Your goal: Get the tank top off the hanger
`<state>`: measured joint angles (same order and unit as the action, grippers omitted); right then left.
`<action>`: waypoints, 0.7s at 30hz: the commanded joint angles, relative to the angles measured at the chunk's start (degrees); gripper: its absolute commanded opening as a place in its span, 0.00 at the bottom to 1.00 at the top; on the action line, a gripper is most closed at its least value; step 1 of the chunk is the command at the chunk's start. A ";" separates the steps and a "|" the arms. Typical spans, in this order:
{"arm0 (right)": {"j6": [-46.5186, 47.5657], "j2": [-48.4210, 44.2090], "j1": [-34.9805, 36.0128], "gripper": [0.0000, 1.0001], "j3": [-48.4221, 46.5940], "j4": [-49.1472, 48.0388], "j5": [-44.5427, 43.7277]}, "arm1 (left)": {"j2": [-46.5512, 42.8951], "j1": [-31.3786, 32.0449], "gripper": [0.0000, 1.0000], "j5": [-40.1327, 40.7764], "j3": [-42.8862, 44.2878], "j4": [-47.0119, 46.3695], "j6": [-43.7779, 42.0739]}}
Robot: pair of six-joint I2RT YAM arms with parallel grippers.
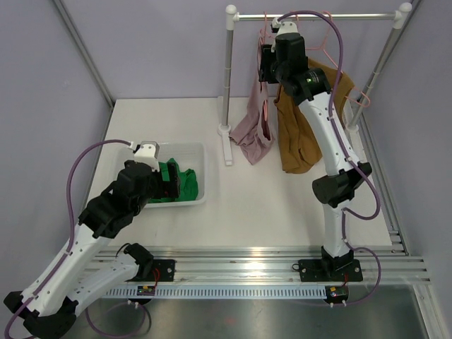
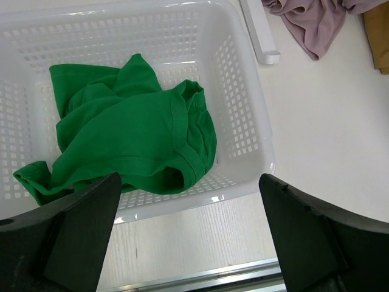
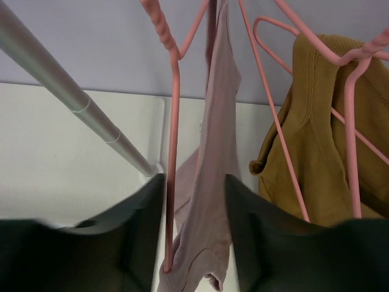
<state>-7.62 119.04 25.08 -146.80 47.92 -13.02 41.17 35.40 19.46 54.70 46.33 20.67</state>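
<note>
The mauve tank top hangs from a pink hanger on the rail, its lower part draped on the table. My right gripper is up at the rail. Its jaws stand narrowly apart on either side of the tank top's strap and the hanger's wire arm, close against both. My left gripper hangs wide open over the near rim of the white basket, with nothing between its fingers.
A green garment lies crumpled in the basket. A mustard garment hangs on another pink hanger just right of the tank top. The grey rail rests on a post and base.
</note>
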 commanded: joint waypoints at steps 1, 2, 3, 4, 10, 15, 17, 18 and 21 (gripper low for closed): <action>3.13 1.45 0.67 0.44 -4.45 -1.95 -3.59 | 0.05 -0.15 0.99 -2.24 -0.29 -3.17 -1.68; 3.13 1.63 0.67 0.41 -4.46 -2.30 -3.77 | -0.03 -0.15 0.99 -2.76 -0.29 -3.35 -1.77; 3.13 1.72 0.67 0.35 -4.46 -2.48 -3.68 | -0.03 -0.15 0.99 -2.94 -0.29 -3.35 -1.94; 3.13 1.72 0.67 0.25 -4.37 -2.83 -3.77 | -0.03 -0.24 0.99 -3.11 -0.29 -3.35 -1.95; 2.52 1.46 0.93 0.00 -4.19 -3.01 -3.77 | -0.12 -0.50 0.99 -3.64 -0.47 -3.44 -2.21; 0.94 -1.44 1.02 0.00 -4.55 -4.41 -3.16 | -0.21 -0.59 0.99 -3.73 -0.56 -3.52 -2.30; 1.03 -2.84 1.11 0.00 -4.63 -5.29 -2.46 | -0.21 -0.59 0.99 -3.73 -0.56 -3.52 -2.21; 0.94 -3.37 1.11 0.00 -4.72 -5.56 -2.28 | -0.21 -0.59 0.99 -3.73 -0.56 -3.52 -2.21; 1.02 -4.61 1.02 0.00 -5.33 -6.44 -1.66 | -0.39 -0.59 0.99 -3.73 -0.64 -3.52 -2.12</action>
<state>-6.07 120.38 25.36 -148.49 47.81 -15.33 41.32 35.16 16.84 54.68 46.15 19.40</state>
